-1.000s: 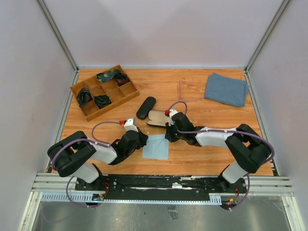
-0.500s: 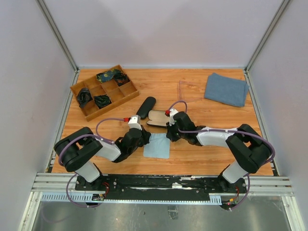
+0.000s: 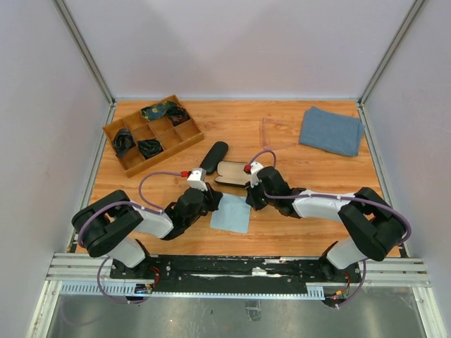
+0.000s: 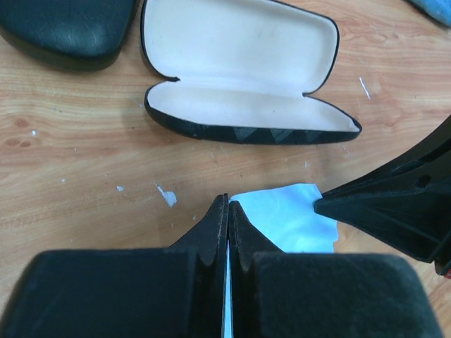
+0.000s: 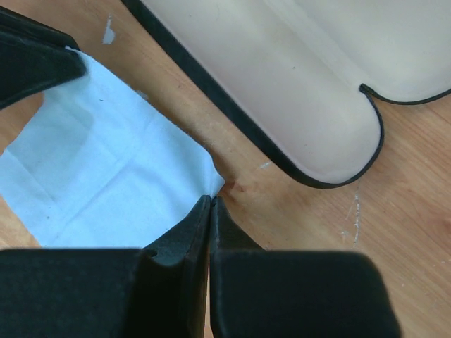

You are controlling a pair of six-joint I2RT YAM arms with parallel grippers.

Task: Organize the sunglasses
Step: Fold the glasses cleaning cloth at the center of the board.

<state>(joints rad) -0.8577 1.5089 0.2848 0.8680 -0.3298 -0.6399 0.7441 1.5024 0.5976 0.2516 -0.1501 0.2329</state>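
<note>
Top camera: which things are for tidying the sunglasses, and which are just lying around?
For the job: open case; light blue cloth, pinched by left end effector and right end effector.
Probably lying about: closed case; folded blue towel.

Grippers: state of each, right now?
Left gripper: closed, pinching an edge of the light blue cloth.
Right gripper: closed, pinching a corner of the same cloth.

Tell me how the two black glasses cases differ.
The shut case shows only its black shell; the open case shows a bare cream lining. The shut case lies slanted in the top view; the open case lies nearly level. Both are on the table.
</note>
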